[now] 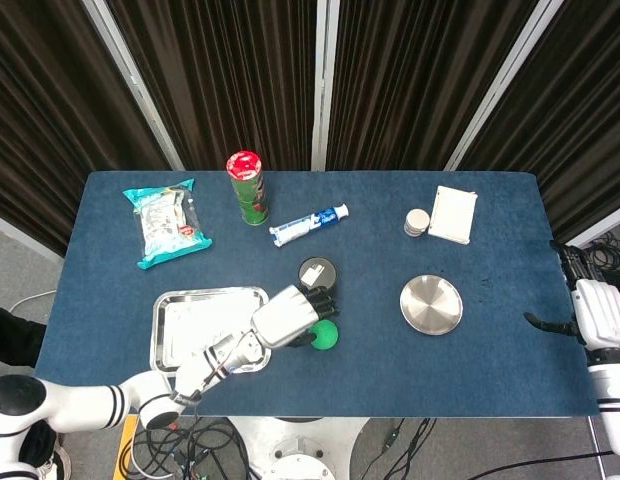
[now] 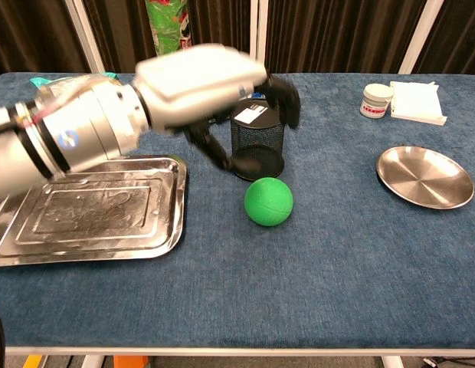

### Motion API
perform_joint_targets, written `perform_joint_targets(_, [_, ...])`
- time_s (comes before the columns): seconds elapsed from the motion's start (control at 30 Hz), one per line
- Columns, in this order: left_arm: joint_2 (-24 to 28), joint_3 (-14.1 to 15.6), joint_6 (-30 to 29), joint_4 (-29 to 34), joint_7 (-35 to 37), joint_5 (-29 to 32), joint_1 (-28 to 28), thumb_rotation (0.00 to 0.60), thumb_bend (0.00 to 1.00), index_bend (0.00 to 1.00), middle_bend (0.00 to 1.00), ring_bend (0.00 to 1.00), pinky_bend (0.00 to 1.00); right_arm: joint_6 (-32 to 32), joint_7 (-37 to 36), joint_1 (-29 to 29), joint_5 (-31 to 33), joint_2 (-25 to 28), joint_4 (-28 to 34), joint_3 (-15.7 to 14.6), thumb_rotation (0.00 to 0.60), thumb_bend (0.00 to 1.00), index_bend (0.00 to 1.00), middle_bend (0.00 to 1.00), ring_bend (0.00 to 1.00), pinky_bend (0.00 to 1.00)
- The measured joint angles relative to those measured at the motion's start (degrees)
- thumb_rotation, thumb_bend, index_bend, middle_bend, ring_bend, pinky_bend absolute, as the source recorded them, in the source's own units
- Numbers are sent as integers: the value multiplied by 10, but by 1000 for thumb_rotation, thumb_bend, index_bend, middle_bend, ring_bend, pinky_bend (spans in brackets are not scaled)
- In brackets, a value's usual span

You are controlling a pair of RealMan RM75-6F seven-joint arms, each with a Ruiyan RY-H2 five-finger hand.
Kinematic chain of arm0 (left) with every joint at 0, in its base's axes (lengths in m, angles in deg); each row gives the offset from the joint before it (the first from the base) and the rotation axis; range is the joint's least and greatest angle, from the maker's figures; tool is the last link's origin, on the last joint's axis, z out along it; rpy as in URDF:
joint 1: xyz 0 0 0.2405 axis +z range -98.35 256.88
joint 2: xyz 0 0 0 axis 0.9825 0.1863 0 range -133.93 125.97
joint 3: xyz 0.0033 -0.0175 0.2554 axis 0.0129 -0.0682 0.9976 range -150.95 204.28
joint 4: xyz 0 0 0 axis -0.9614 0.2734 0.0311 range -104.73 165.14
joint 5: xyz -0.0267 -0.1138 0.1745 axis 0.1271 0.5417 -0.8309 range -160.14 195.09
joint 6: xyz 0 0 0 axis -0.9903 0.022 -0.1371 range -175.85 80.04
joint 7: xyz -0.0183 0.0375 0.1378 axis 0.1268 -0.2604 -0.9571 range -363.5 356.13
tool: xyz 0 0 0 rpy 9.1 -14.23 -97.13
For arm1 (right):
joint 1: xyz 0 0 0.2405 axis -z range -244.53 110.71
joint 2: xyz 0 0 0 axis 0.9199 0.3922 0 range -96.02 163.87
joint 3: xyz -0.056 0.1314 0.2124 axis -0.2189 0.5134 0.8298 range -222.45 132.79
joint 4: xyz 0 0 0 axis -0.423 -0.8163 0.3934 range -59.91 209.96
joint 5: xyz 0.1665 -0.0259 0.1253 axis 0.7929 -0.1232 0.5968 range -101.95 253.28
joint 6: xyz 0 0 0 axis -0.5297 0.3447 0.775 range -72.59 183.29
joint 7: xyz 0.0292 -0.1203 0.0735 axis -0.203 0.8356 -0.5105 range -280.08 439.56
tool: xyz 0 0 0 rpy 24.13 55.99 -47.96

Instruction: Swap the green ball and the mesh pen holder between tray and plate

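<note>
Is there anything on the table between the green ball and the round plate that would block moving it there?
Nothing visible does. The green ball sits free on the cloth, just in front of the mesh pen holder, and the stretch of blue table between it and the round plate is bare. The left hand hangs in front of the holder, holding nothing.
</note>
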State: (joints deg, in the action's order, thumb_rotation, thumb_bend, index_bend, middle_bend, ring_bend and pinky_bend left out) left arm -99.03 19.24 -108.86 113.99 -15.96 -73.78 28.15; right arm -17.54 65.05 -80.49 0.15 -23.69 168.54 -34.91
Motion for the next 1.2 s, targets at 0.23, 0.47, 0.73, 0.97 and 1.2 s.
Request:
perform_joint_targets(0.23, [13, -38, 40, -1, 26, 67, -11, 600, 153, 179, 220, 188, 450, -17, 1, 8, -1, 12, 12, 5, 600, 33, 0, 82, 0, 155])
perform_joint_targets(0.47, [-5, -59, 128, -48, 52, 125, -54, 600, 126, 120, 150, 126, 383, -11, 0, 8, 1, 10, 10, 4, 600, 31, 0, 80, 0, 154])
perform_joint_targets(0.73, [-28, -72, 158, -105, 66, 138, -91, 600, 126, 120, 129, 96, 365, -8, -5, 7, 0, 7, 1, 4, 600, 32, 0, 77, 0, 154])
perform_joint_targets(0.97, [-37, -76, 201, -155, 85, 153, -121, 600, 126, 120, 83, 37, 327, -4, -11, 8, 1, 3, -8, 3, 600, 33, 0, 77, 0, 154])
perform_joint_targets(1.2, [-22, -79, 185, -145, 84, 147, -127, 600, 126, 120, 78, 24, 322, 5, -19, 7, 4, -1, -20, 3, 600, 35, 0, 78, 0, 154])
